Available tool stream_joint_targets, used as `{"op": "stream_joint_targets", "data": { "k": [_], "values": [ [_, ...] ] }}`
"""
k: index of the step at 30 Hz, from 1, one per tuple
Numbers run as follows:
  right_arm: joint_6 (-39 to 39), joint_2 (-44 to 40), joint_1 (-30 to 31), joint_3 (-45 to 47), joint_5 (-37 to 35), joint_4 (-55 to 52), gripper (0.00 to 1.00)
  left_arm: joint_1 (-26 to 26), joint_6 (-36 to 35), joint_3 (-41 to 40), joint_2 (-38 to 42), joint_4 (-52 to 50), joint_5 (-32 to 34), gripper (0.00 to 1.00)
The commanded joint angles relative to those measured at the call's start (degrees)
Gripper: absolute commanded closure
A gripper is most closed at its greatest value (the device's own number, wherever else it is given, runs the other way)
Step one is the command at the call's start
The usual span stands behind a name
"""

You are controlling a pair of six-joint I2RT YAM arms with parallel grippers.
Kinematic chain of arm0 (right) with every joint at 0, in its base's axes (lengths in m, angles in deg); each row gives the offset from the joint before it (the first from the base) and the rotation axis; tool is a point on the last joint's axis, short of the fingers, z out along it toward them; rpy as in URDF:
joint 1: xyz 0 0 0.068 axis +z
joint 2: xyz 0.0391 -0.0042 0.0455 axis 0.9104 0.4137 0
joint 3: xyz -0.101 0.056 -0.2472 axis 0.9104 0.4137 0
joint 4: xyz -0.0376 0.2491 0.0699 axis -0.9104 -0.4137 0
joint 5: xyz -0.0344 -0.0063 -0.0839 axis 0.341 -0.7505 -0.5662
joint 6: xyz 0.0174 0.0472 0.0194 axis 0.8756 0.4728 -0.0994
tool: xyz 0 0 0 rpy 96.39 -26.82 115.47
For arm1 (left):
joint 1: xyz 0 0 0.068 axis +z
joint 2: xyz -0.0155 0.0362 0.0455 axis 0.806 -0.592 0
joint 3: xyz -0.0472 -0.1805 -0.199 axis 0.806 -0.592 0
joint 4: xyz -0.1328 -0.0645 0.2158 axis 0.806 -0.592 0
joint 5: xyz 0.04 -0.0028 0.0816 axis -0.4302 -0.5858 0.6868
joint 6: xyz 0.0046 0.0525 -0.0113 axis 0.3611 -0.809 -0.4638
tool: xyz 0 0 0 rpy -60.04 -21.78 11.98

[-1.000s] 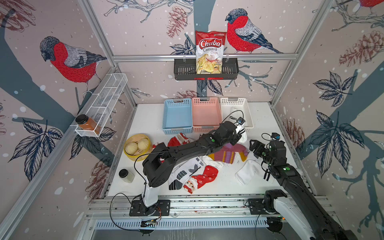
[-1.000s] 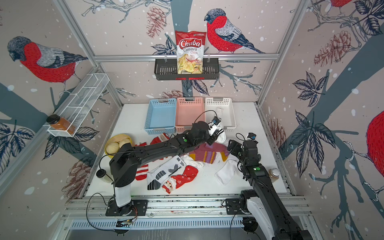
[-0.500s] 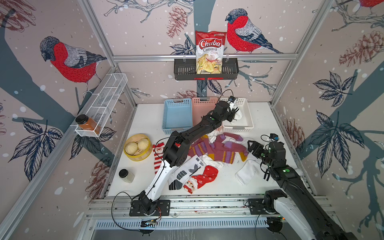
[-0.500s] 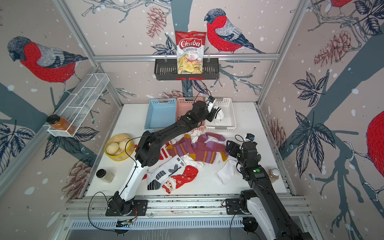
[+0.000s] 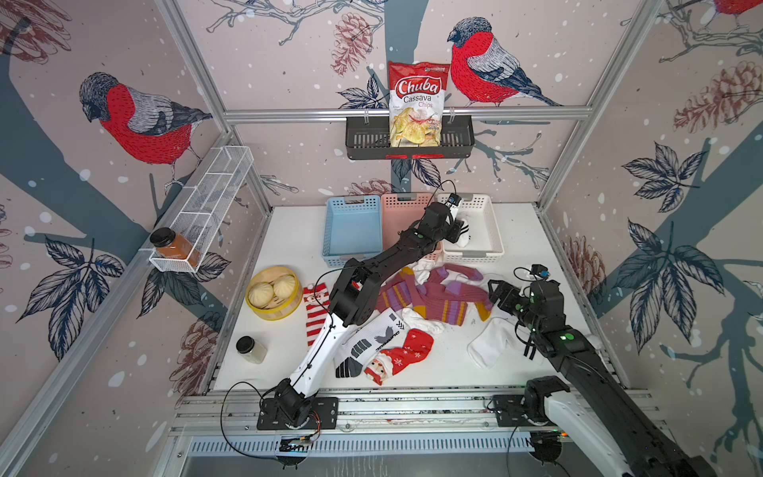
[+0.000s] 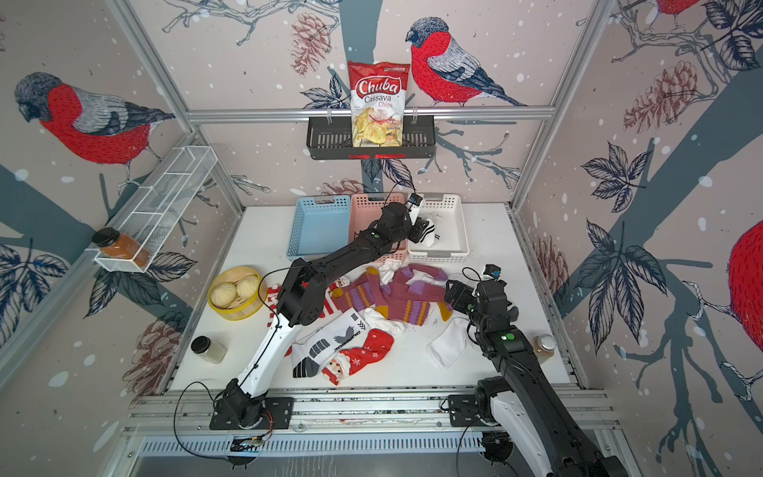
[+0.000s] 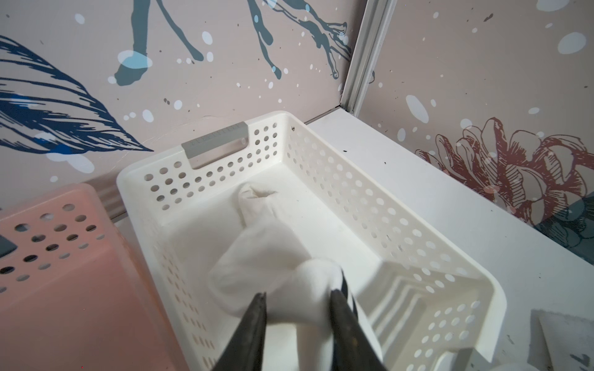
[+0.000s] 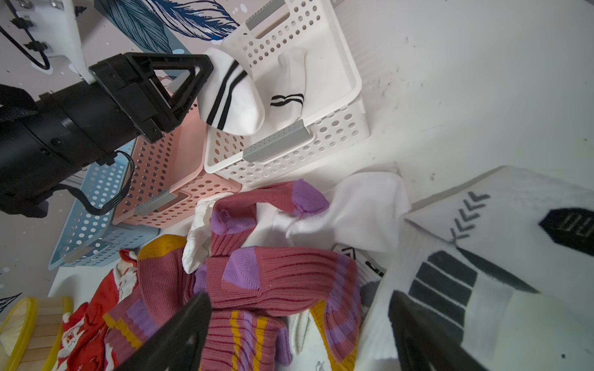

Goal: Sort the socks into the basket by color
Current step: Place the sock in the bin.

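My left gripper (image 5: 459,232) reaches over the white basket (image 5: 493,252), its jaws parted. A white sock with black stripes (image 7: 276,257) still lies bunched between its fingertips (image 7: 258,305) and trails down into the basket (image 7: 353,180); the right wrist view shows this sock (image 8: 231,99) hanging from the finger ends. My right gripper (image 8: 300,298) is open and holds nothing, hovering above the maroon-purple socks (image 5: 433,297). Loose on the table lie a white sock with black marks (image 5: 371,338), a red Santa sock (image 5: 402,355), a red-and-white striped sock (image 5: 316,316) and a plain white sock (image 5: 491,342).
A pink basket (image 5: 396,202) and a blue basket (image 5: 351,204) stand left of the white one at the back. A yellow steamer with buns (image 5: 272,307) and a small jar (image 5: 249,350) sit at the left. Another jar (image 6: 543,346) stands at the right edge.
The left arm has swung from the sock pile back to the white basket, carrying the striped sock. Its jaws have parted since half a second ago. The right arm has hardly moved.
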Motion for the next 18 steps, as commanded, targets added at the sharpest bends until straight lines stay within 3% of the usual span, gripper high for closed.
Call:
{"op": "stream_joint_targets", "data": {
  "k": [1, 6, 12, 18],
  "values": [
    [0.5, 1.0, 0.8, -0.7, -0.7, 1.7, 0.11, 0.3, -0.2, -0.9, 1.2, 0.6, -0.8, 0.57],
    [0.3, 3.0, 3.4, -1.2, -2.2, 2.6, 0.11, 0.4, -0.4, -9.3, 7.2, 5.6, -0.6, 0.47],
    [0.5, 6.9, 4.8, -1.3, -4.3, 3.4, 0.11, 0.4, 0.3, -19.1, 15.6, 7.8, 0.0, 0.47],
    [-0.1, 10.5, 4.1, -2.5, -3.3, 3.5, 0.10, 0.3, 3.7, -35.9, 26.0, 13.0, 0.0, 0.46]
  ]
}}
